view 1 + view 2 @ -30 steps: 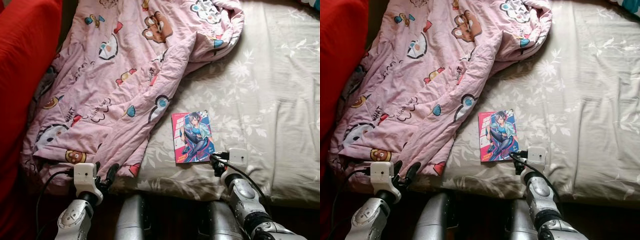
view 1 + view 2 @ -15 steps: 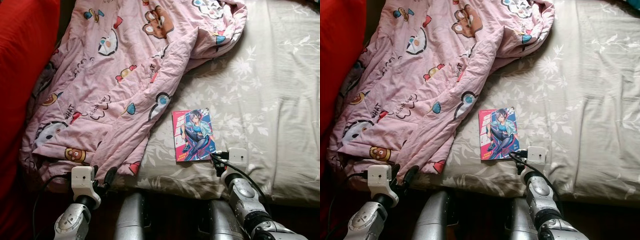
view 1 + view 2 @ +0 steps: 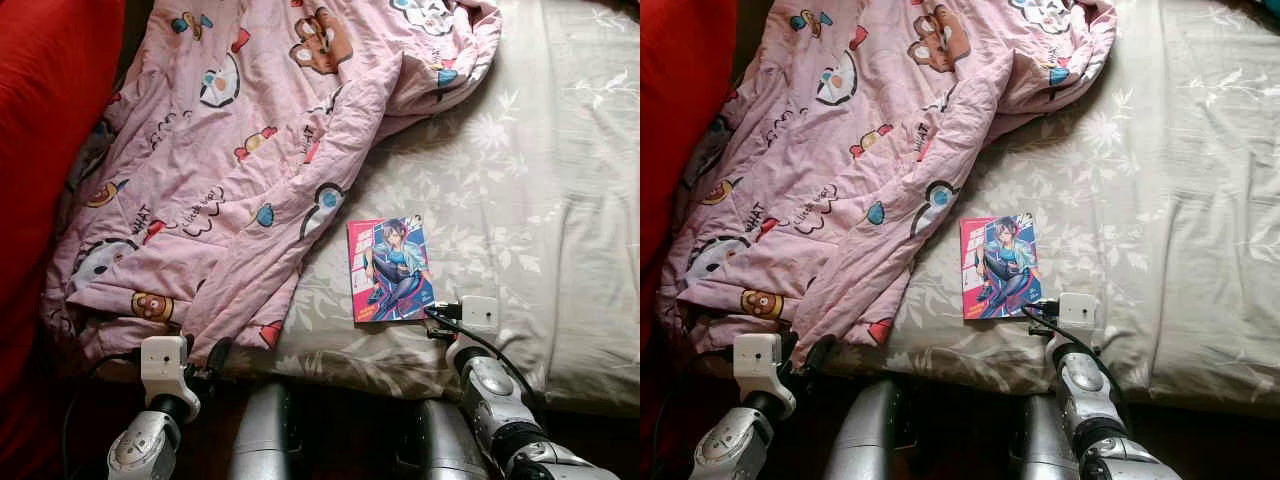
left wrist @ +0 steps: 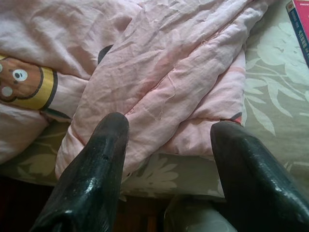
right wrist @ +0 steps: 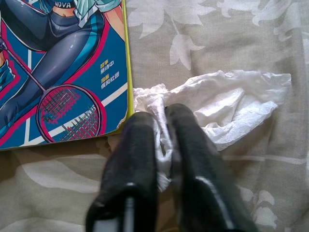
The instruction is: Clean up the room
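Our right gripper (image 5: 161,121) pinches a tissue (image 5: 227,104) on the bed (image 3: 560,150).
Its fingers are closed on the crumpled white paper, just beside the book (image 3: 389,269). Our left gripper (image 4: 169,137) stands open before the pink quilt (image 3: 240,150), holding nothing.

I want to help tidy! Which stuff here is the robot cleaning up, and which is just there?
Cleaning up:
tissue, pinched in the right gripper
blanket, crumpled, left gripper open near it

Just there:
book
bedsheet
red cushion
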`<state>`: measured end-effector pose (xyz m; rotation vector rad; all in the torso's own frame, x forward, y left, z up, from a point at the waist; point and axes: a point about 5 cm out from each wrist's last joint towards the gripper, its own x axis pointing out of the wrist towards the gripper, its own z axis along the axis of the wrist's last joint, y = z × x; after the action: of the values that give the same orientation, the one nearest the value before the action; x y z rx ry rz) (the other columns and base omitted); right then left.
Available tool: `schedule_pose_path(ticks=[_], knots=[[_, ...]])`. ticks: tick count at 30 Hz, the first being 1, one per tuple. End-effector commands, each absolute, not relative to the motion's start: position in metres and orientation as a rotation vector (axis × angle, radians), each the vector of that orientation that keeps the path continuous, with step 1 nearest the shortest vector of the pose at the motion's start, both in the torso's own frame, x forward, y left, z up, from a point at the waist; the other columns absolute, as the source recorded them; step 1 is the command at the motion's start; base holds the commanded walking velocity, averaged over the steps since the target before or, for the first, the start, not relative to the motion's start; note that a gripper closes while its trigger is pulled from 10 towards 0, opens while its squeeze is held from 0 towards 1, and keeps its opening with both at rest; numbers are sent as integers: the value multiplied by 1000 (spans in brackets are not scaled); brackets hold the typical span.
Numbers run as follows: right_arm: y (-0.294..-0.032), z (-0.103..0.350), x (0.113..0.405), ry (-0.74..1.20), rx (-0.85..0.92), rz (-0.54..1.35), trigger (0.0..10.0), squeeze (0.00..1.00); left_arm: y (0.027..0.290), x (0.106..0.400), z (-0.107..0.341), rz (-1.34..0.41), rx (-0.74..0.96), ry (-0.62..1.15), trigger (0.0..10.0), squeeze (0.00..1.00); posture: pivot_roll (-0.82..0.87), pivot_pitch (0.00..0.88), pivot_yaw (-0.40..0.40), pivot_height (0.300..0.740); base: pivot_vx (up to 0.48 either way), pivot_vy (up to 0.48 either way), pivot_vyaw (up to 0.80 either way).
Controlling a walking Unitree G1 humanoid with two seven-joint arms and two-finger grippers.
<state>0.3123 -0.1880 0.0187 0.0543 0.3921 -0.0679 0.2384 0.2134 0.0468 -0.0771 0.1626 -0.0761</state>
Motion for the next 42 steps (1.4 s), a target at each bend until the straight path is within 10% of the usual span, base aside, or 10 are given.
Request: schedule_pose_path(ticks=[1,12,30,32,42], knots=[[-186,1,297,473,53,-68,0,0,218,228,38,-54,-80,211,10000,0,120,410,104,650,0,0,0],[-188,-2,294,480,51,-81,0,0,217,228,35,-51,-84,220,10000,0,114,404,97,650,0,0,0],[-213,32,297,130,27,-143,0,0,219,251,27,-2,-86,176,10000,0,11,127,28,650,0,0,0],[-212,28,288,118,46,-137,9647,0,219,250,23,5,-88,181,10000,0,-2,99,24,650,0,0,0],[-217,-4,252,236,95,-188,10000,0,222,253,14,32,-91,193,10000,0,-28,18,29,650,0,0,0]])
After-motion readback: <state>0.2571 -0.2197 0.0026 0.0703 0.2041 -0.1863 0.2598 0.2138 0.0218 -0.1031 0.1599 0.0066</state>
